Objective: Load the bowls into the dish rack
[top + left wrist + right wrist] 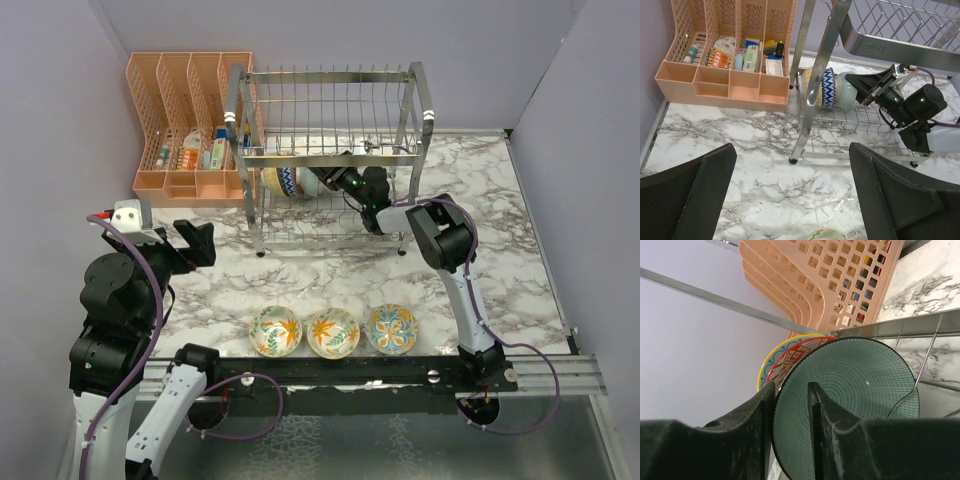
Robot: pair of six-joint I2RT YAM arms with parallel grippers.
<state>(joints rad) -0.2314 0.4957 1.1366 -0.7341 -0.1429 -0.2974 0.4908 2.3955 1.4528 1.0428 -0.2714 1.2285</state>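
Top external: dish rack (330, 110) stands at the far side of the marble table (520, 250); peach organizer (185, 120) sits just beside the rack's left end. Right gripper (335, 180) reaches into the rack's lower tier from the right front. At its tip is the pale teal bowl (310, 183), on edge in that tier; yellow-rimmed bowl (283, 181), blue zigzag on its outside, stands on edge just left of it in the same tier. Three bowls lie upright in a row in front of the rack, well apart from it: orange-and-green bowl (275, 331), leaf-patterned bowl (332, 332), blue-and-orange bowl (393, 329). Left gripper (197, 243) hangs in front of the rack's left end.

Left wrist: left gripper (790, 200) released, fingers (700, 195) spread wide; only marble between them. Rack's chrome post (817, 75) stands ahead; behind it are the yellow-rimmed bowl (822, 85) and the pale teal bowl (846, 92), touching; right gripper (862, 90) meets the teal one from the right.

Right wrist: right gripper (790, 390) opening on the rim of the pale teal bowl (855, 385); one finger (752, 412) outside the wall, the other inside. Red-patterned bowl (792, 356) nests against its back; the yellow-rimmed bowl (771, 354) comes next behind; all inside the rack's rail (900, 325); organizer (840, 275) beyond the rack.
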